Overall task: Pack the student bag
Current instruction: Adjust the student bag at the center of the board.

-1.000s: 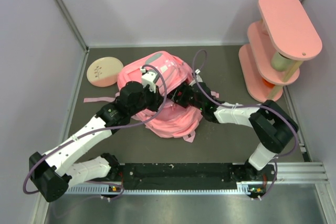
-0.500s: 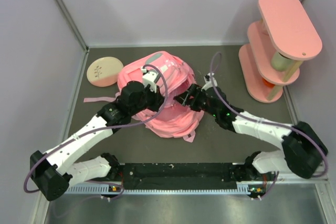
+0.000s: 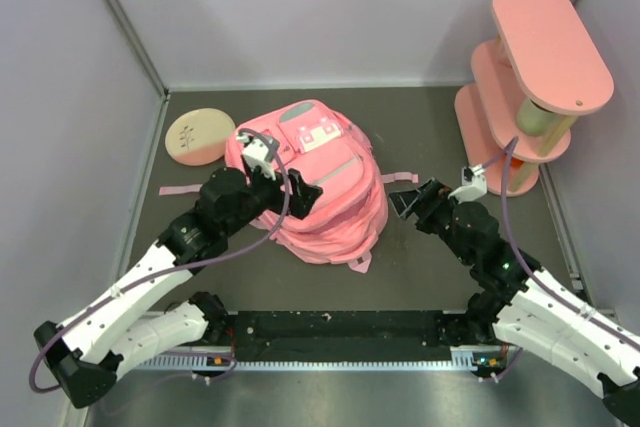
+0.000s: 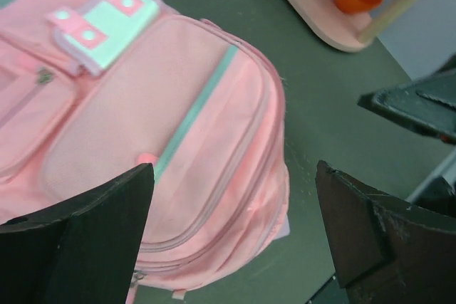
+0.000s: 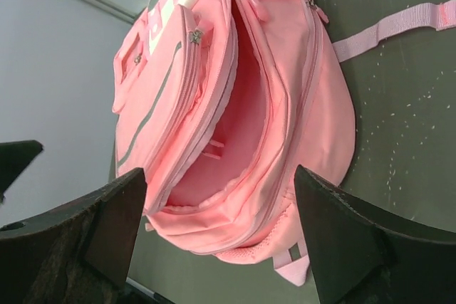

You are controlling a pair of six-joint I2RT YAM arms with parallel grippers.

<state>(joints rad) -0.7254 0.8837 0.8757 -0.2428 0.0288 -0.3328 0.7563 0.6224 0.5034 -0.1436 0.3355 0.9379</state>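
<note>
The student bag (image 3: pixel 345 197) is lying in the middle of the counter (image 3: pixel 400 277) with its front pockets facing up and its main compartment gaping open toward the right. The left fingers (image 4: pixel 85 233) are hanging spread wide above the front pocket, gripping nothing. The right fingers (image 5: pixel 342 247) are likewise spread and empty, just right of the bag, facing its opening. A pink tiered shelf (image 3: pixel 530 77) is standing at the far right.
</note>
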